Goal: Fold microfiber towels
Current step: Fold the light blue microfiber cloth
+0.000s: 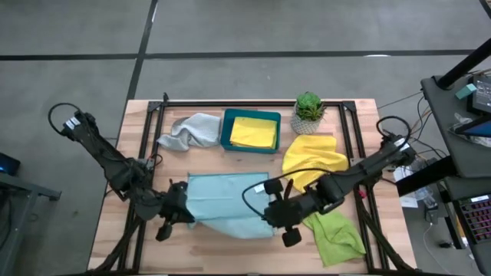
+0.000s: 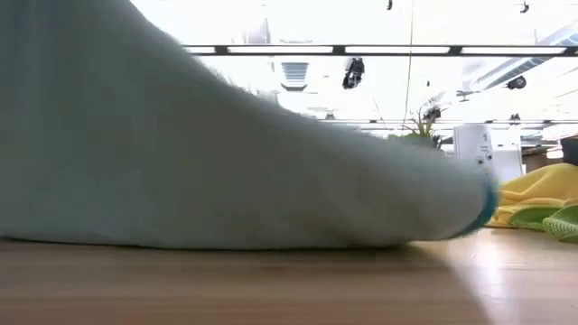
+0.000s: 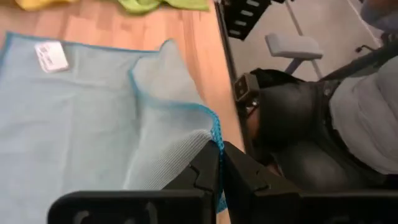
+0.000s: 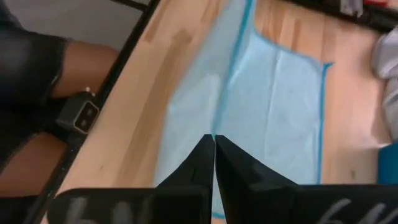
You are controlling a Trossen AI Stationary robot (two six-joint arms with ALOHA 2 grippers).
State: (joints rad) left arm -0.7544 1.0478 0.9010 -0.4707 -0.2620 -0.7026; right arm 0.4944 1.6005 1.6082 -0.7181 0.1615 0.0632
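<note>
Light blue towel [image 1: 222,205] front edge pinched by left fingers [image 3: 205,168], right fingers [image 4: 199,158]

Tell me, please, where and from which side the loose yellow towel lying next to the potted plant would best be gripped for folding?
Probably the yellow towel is best pinched at its outer edge nearest the table's right side, from above. It lies crumpled in a mound, so its corners are hidden, and that edge is bare table side. The potted plant crowds its far side, and the right gripper covers its near one.
</note>
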